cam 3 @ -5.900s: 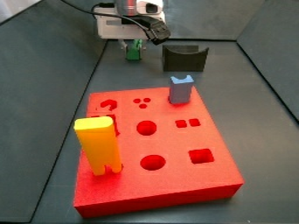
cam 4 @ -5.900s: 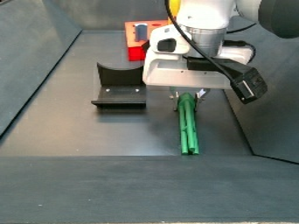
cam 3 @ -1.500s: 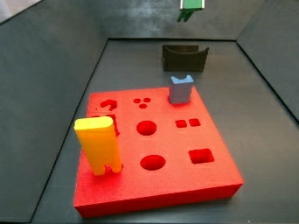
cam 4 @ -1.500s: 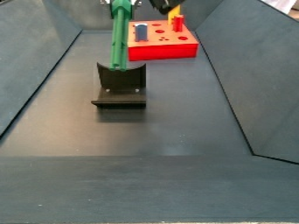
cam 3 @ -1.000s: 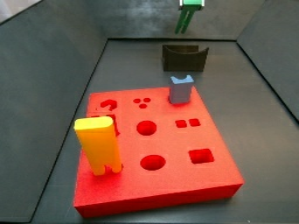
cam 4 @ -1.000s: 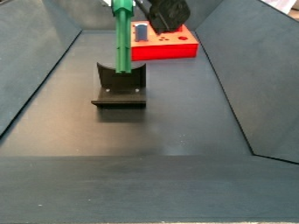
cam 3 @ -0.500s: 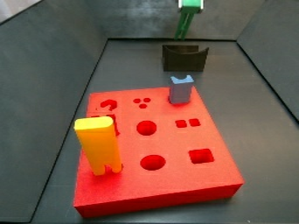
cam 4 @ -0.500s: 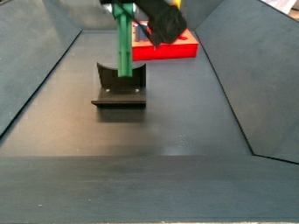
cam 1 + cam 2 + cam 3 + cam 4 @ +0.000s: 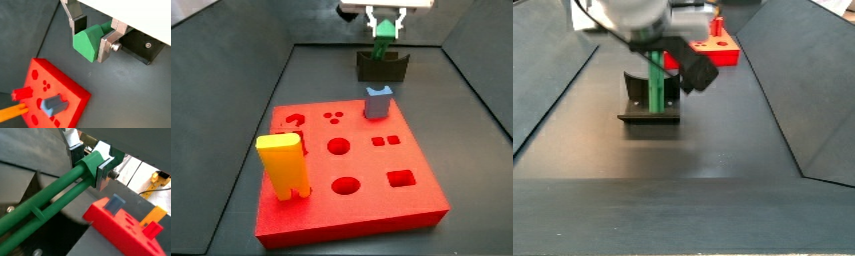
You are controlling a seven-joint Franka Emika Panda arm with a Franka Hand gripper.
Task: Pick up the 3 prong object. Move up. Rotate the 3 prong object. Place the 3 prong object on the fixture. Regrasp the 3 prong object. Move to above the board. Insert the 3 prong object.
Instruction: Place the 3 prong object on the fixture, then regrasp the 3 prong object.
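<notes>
My gripper (image 9: 382,22) is shut on the top end of the 3 prong object (image 9: 381,42), a slim green bar that hangs at a slant. Its lower end reaches the U-notch of the dark fixture (image 9: 382,68); I cannot tell whether they touch. The other side view shows the gripper (image 9: 653,45), the green bar (image 9: 657,85) and the fixture (image 9: 649,108). In both wrist views the silver fingers (image 9: 107,45) clamp the green bar (image 9: 88,44) (image 9: 60,198). The red board (image 9: 345,185) lies nearer, apart from the gripper.
A tall yellow block (image 9: 281,165) and a grey-blue block (image 9: 377,102) stand in the red board. Several cut-out holes in the board are open. Dark sloped walls enclose the floor on both sides.
The gripper has come down into view with the green bar, lowering its bottom end to the fixture's notch. The board and blocks have not moved.
</notes>
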